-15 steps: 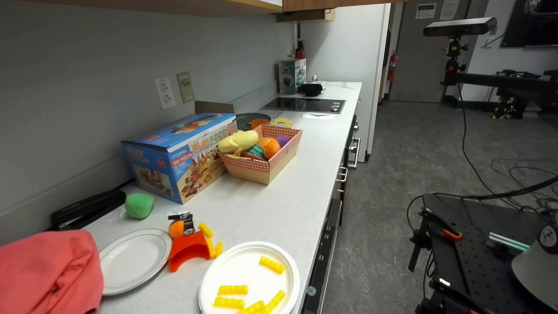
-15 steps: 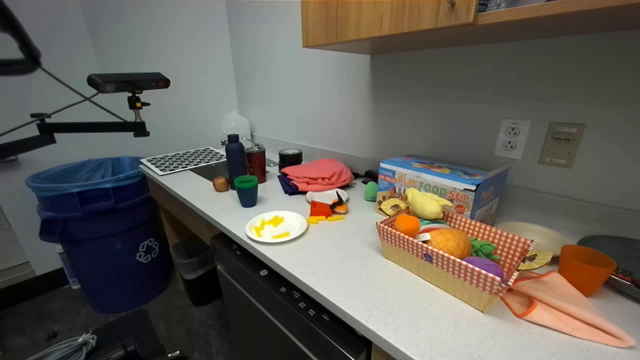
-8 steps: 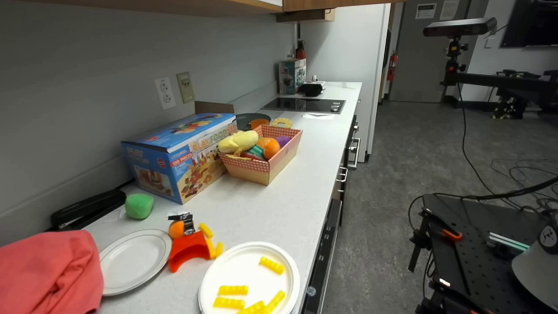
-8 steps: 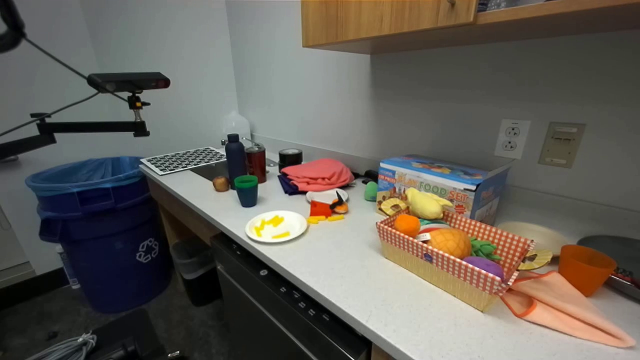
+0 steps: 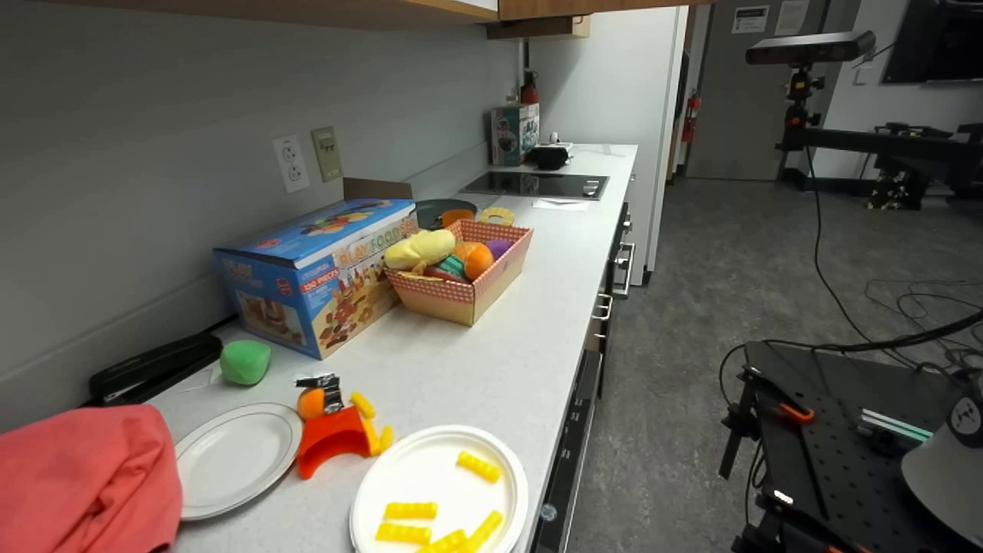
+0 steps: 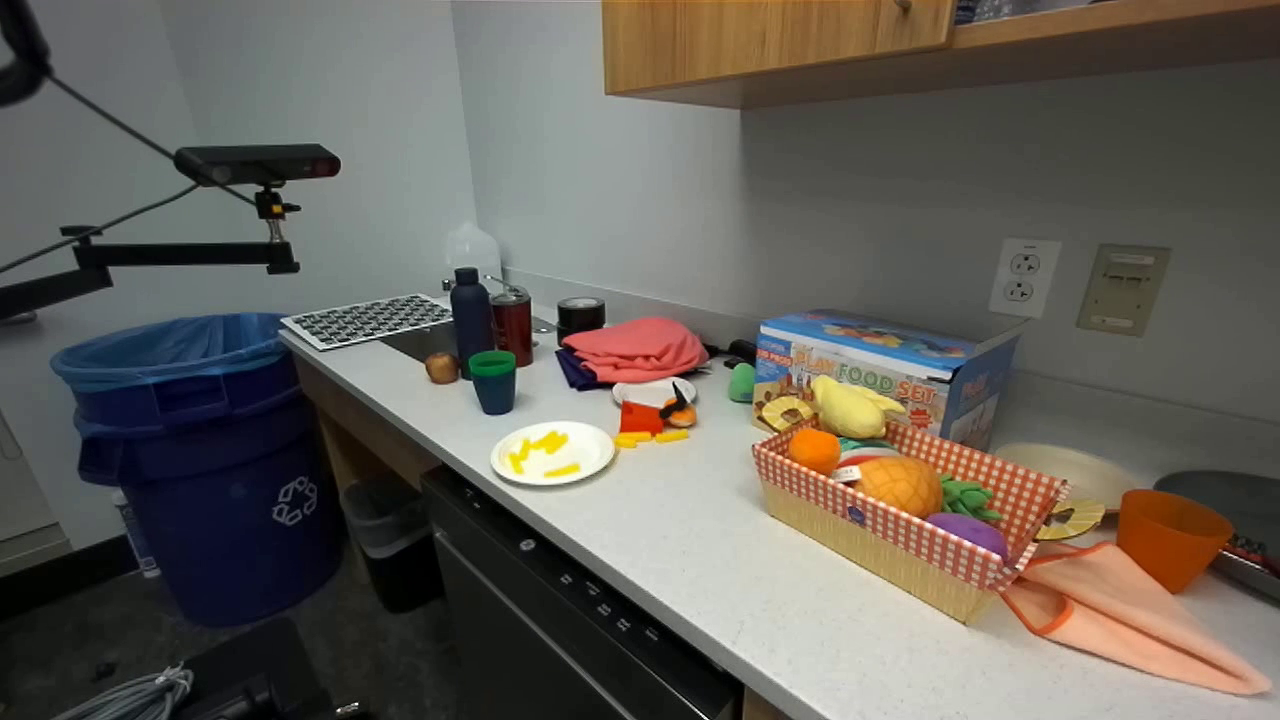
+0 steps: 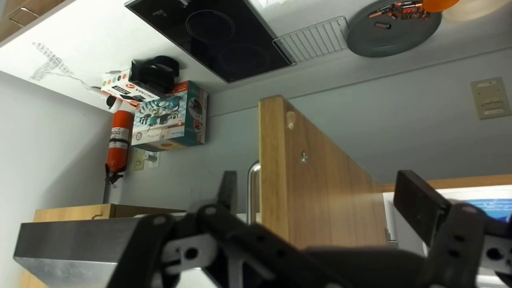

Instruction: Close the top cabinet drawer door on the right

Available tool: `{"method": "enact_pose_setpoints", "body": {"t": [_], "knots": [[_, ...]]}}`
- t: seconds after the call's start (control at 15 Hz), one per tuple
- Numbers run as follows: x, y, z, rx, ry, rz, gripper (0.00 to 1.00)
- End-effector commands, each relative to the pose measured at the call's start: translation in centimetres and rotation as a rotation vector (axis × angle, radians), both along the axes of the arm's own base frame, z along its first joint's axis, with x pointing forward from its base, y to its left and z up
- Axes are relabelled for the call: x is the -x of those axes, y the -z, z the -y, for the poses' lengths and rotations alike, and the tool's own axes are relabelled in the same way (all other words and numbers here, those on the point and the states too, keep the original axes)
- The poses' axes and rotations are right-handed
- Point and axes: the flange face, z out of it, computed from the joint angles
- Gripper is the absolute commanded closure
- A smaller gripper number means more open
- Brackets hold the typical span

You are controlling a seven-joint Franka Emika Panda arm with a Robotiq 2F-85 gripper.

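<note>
Both exterior views share the counter [image 5: 476,369] — facing opposite ways.

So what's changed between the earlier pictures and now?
In an exterior view, the black loop at the upper left edge has shifted up and left, and the thin cable with it. I see no grab or release. The basket and the white plate stayed put. The wrist view has no earlier picture, so whether the jaws, now apart, or the cabinet door moved, I can't tell.
</note>
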Motion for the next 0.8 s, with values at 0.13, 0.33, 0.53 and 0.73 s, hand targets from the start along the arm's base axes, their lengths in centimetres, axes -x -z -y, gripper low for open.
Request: {"method": "enact_pose_setpoints", "body": {"t": [0.13, 0.33, 0.53, 0.73], "knots": [[-0.63, -0.13, 0.34, -0.009, -0.029, 0.056, 0.0], [-0.82, -0.01, 0.49, -0.001, -0.033, 0.06, 0.0], [-1.0, 0.02, 0.54, 0.012, -0.046, 0.077, 0.0], [-1.25, 0.02, 0.61, 0.031, -0.072, 0.104, 0.0]]}}
